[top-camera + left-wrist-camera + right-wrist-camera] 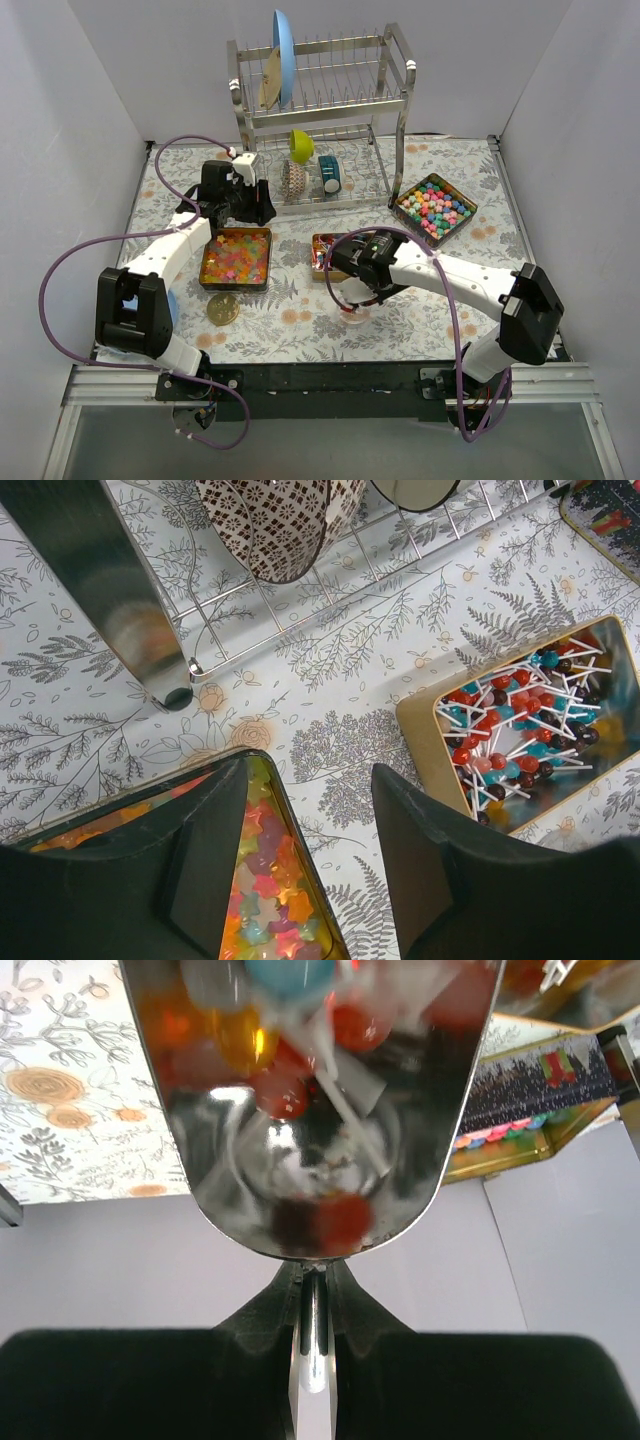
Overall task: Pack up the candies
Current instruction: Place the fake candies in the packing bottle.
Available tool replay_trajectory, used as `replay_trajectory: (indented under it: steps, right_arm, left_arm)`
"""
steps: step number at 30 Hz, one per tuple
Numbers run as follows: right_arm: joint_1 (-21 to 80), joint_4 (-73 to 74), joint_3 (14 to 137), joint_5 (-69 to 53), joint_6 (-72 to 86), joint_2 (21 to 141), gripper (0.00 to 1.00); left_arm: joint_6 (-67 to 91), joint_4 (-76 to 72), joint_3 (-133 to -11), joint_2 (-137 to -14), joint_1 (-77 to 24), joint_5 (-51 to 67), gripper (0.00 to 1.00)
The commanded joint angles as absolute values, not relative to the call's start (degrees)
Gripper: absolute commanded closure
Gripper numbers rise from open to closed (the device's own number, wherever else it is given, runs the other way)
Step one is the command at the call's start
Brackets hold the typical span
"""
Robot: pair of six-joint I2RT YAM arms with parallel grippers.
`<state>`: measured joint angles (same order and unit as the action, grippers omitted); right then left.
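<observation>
The jaws of our right gripper [313,1285] are clamped on the handle of the metal scoop [300,1190], whose bowl runs straight ahead, loaded with candies [343,1218]. The lollipop tin [420,728] sits just beside that arm. Our left gripper [310,870] hangs with jaws apart over the edge of the gummy tin [236,287].

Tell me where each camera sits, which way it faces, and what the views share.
Top external: above and behind the bases, looking down on the table and dish rack; left arm and right arm show.
Left wrist: on the left arm, looking down between its open jaws at gummies and lollipops.
Right wrist: on the right arm, looking along its jaws, shut on a scoop of blurred sweets.
Shared: top and left wrist both show the gummies and dish rack.
</observation>
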<state>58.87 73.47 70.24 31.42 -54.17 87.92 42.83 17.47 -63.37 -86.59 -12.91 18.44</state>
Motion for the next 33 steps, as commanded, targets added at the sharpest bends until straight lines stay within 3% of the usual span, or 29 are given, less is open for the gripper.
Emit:
replay_trajectory:
  steps: [1,21,23,25,26,29,33]
  right_arm:
    - [59.5,75.1,70.0,37.8,-54.1,88.4,0.99]
    - [63.3,75.0,72.5,42.8,-57.0,85.1,0.99]
    - [62.6,75.0,75.3,36.8,-55.6,85.4,0.99]
    - [60.0,74.9,81.5,30.8,-51.3,86.4,0.99]
    - [59.1,74.8,83.4,24.1,-49.9,87.4,0.99]
    - [54.7,74.6,88.7,11.5,-44.1,90.2,0.99]
    - [51.9,72.7,91.8,4.2,-40.4,94.6,0.99]
  left_arm:
    - [43.1,16.3,-64.2,-84.5,-12.7,18.7,0.47]
    - [43.7,19.0,-64.6,-82.6,-12.7,22.8,0.40]
    - [44.0,19.9,-64.8,-82.5,-12.7,25.9,0.56]
    - [44.4,21.4,-64.6,-82.4,-12.7,29.0,0.94]
    - [44.9,21.8,-64.3,-81.7,-12.7,33.9,1.00]
    - [45.6,19.6,-60.8,-78.4,-12.7,49.8,1.00]
    - [54.6,10.7,-56.8,-76.6,-12.7,60.0,1.00]
